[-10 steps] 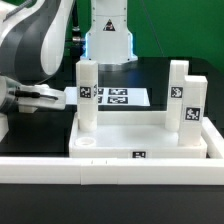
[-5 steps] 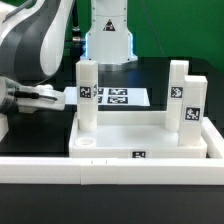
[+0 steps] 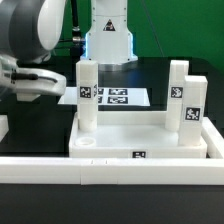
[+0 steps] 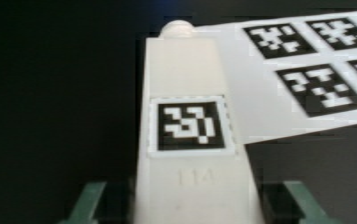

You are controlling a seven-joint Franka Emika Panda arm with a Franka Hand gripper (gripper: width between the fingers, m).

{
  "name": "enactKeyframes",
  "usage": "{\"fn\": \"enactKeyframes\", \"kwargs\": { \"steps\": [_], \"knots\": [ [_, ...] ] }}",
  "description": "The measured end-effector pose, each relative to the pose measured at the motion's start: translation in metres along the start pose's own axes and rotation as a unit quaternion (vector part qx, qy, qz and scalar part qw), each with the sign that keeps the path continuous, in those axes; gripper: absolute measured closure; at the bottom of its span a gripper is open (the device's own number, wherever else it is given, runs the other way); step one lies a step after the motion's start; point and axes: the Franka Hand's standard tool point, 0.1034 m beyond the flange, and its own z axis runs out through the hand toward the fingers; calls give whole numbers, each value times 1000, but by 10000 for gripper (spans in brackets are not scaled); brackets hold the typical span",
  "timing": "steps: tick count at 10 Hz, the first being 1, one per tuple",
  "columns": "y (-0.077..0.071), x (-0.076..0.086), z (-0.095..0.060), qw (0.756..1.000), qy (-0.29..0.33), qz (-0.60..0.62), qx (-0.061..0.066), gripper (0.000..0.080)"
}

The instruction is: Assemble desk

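Note:
The desk tabletop (image 3: 110, 150) is a white tray lying rim up, with three tagged white legs standing in its corner sockets: one on the exterior view's left (image 3: 87, 105) and two on its right (image 3: 178, 90) (image 3: 192, 115). A fourth leg (image 4: 189, 100) lies lengthwise between my gripper's (image 4: 196, 205) teal fingers (image 4: 95, 200), tag facing the wrist camera. My gripper is shut on it. In the exterior view my gripper (image 3: 48, 84) is at the left, beside the left standing leg, and the held leg (image 3: 68, 94) points away to the back.
The marker board (image 3: 120, 97) lies flat behind the tabletop, and it also shows past the held leg (image 4: 326, 70). A long white border rail (image 3: 110, 180) runs along the front. The robot base (image 3: 108, 40) stands at the back.
The jaws have closed on the lying leg. The arm has since risen a little at the exterior view's left, taking the leg with it.

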Motion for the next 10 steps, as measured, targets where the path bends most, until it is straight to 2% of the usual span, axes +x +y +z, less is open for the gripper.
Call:
{"fn": "enactKeyframes", "kwargs": {
  "steps": [1,3,5,6,7,8,10],
  "knots": [
    [-3,-2,-8,1000,10,-10,-3,512],
    [-1,2,-5,1000,12,-8,-3,512],
    [0,4,-9,1000,22,-11,-6,512],
    [-6,-2,-23,1000,15,-18,-5,511],
    [-17,-5,-47,999,42,-28,-16,511],
    [-22,-5,-61,996,84,-35,-25,511],
    [-17,0,-64,987,156,-36,-32,511]
  ]
}}
